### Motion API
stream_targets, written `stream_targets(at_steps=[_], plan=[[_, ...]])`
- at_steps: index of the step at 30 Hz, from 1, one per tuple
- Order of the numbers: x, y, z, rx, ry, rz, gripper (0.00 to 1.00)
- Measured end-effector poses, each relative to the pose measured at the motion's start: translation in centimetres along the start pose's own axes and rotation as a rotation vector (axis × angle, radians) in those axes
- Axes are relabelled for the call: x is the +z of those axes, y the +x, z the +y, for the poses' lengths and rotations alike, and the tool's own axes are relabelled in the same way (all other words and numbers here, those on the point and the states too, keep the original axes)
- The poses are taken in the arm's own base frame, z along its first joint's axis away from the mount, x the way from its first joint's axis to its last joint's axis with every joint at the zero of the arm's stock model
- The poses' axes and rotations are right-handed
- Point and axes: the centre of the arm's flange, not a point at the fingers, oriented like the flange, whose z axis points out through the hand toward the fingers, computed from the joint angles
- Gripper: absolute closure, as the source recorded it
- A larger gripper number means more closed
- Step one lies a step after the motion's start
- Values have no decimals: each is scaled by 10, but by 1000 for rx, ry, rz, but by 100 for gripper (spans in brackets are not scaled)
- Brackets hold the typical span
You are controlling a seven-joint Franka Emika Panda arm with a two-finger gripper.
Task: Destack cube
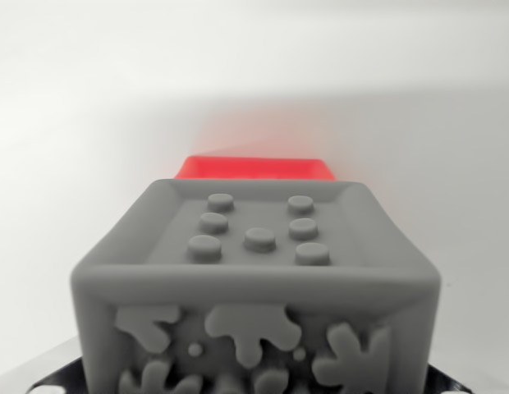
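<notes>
from my wrist view i see a grey cube (256,283) filling the lower middle of the frame, very close to the lens. its top face is sunk a little inside a raised, rounded rim, and seven round studs stand up from it: two at the back, two in the next row, then three across the front with the middle one set slightly back. the front face carries raised splat or leaf-like shapes with small round dots between them, all in the same matte grey. the edges and corners are soft and rounded.

just behind the grey cube's far edge i can make out a bright red block (254,169); only a thin strip of its top shows, and it throws a reddish glow on the pale surface behind. i cannot tell whether the two touch or how they sit relative to each other in height.

i see no writing, brand or label on either piece.

the worktop (451,123) around them is plain white and blurred. at the bottom corners dark bits of the end effector (451,384) peek in; i cannot tell whether it is wide, narrow or clamped on the cube.
</notes>
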Motion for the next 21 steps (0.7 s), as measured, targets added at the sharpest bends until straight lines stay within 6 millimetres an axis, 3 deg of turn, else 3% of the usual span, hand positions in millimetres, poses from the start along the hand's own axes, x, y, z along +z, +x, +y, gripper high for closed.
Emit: stream_targets(at_steps=[21], plan=[[-30,1,0,1,5,1,100]])
